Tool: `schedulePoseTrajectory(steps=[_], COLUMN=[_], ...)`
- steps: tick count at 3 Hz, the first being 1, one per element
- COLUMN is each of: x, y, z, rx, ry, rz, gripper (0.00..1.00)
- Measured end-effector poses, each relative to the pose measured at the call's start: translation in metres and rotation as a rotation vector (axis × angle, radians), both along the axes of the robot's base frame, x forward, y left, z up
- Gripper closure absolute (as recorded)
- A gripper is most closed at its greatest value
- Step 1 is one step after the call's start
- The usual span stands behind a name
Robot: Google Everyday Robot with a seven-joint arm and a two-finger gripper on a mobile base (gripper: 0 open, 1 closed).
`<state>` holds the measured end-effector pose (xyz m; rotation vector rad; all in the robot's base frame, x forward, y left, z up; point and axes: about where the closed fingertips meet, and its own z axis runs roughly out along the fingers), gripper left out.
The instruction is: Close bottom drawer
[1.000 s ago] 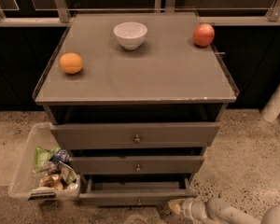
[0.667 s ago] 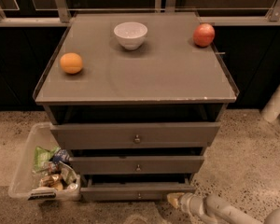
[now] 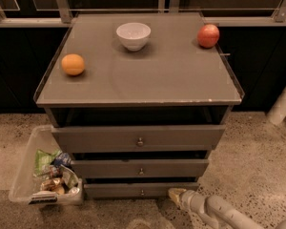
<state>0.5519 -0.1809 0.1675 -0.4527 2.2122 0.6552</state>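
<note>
The bottom drawer (image 3: 114, 190) is the slim grey-brown front lowest in the cabinet, with a small round knob (image 3: 142, 192) at its centre. Its front stands close to the cabinet body, only slightly out. My gripper (image 3: 174, 193) is low at the bottom right of the camera view, at floor level, touching or just beside the right end of that drawer front. The pale arm (image 3: 219, 213) runs off to the lower right behind it.
The mid-sized drawer (image 3: 109, 168) and the widest top drawer (image 3: 105, 138) stand slightly out. On the cabinet top (image 3: 162, 75) are a white bowl (image 3: 133, 35), an orange (image 3: 73, 64) and a red apple (image 3: 208, 35). A clear bin of snacks (image 3: 23, 178) sits left of the cabinet.
The bottom drawer has slid in towards the cabinet. My gripper has moved forward and a little left, following the drawer's right end.
</note>
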Motion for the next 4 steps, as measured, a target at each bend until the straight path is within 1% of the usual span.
schedulePoseTrajectory(steps=[1, 2, 3, 4], x=[0.0, -0.017, -0.045, -0.062], y=[0.0, -0.008, -0.045, -0.051], z=[0.0, -0.002, 0.01, 0.006], rx=[0.0, 0.02, 0.063, 0.076], ry=[0.0, 0.065, 0.189, 0.23], rz=[0.0, 0.025, 0.032, 0.05], gripper=[1.0, 1.0, 1.0, 0.82])
